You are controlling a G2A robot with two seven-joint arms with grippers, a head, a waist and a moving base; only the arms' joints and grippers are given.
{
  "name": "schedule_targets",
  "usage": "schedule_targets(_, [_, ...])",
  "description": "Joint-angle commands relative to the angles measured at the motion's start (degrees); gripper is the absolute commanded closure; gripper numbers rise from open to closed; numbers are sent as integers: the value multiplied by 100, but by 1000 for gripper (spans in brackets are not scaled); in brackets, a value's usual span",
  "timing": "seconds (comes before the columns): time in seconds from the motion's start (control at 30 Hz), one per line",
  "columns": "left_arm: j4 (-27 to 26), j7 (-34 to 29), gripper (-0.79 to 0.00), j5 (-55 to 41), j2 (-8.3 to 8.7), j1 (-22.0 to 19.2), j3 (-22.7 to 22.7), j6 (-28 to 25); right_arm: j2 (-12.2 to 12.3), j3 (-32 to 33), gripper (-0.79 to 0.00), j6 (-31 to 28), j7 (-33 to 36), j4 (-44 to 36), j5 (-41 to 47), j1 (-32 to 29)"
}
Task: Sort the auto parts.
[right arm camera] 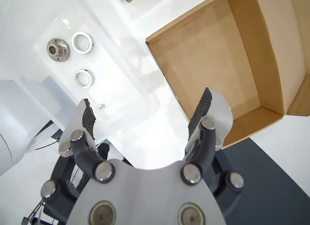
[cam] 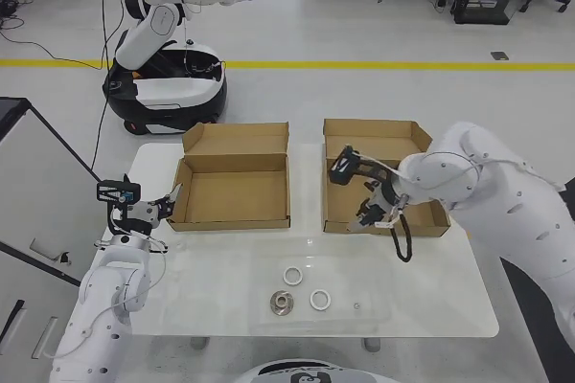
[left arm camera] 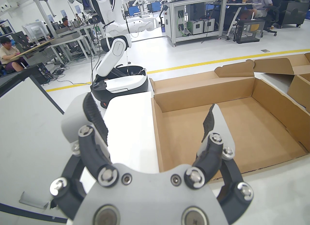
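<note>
Near the table's front edge lie a metal flange [cam: 282, 304] [right arm camera: 57, 49], two silver rings [cam: 292, 276] [cam: 320, 300] [right arm camera: 82, 42] [right arm camera: 84, 78] and a small screw [cam: 356, 306] [right arm camera: 101, 107]. Two open cardboard boxes stand behind them, the left box [cam: 235, 196] [left arm camera: 230, 119] and the right box [cam: 337, 203] [right arm camera: 218, 54], both with bare floors. My left gripper [cam: 166, 207] [left arm camera: 150, 107] hangs open and holds nothing, just outside the left box's left wall. Above the right box's front left corner my right gripper [cam: 369, 213] [right arm camera: 147, 100] is open and holds nothing.
The parts seem to rest on a clear shallow tray [cam: 268, 268] on the white table [cam: 441, 287]. Another robot on a dark base [cam: 168, 91] stands on the floor behind the table. A grey cabinet [cam: 19, 182] flanks the table's left side.
</note>
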Motion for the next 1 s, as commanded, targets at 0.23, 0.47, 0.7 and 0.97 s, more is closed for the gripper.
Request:
schedule_targets(0.23, [0, 0, -785, 0, 0, 0, 0, 0, 154, -1704, -785, -12, 0, -135, 914, 1331])
schedule_targets(0.47, [0, 0, -785, 0, 0, 0, 0, 0, 99, -2722, -785, 437, 0, -510, 1306, 2056])
schedule_targets(0.7, [0, 0, -785, 0, 0, 0, 0, 0, 29, -3160, -785, 892, 0, -842, 1064, 2300])
schedule_targets(0.97, [0, 0, -785, 0, 0, 0, 0, 0, 42, -3195, -785, 1227, -121, -1097, 376, 1857])
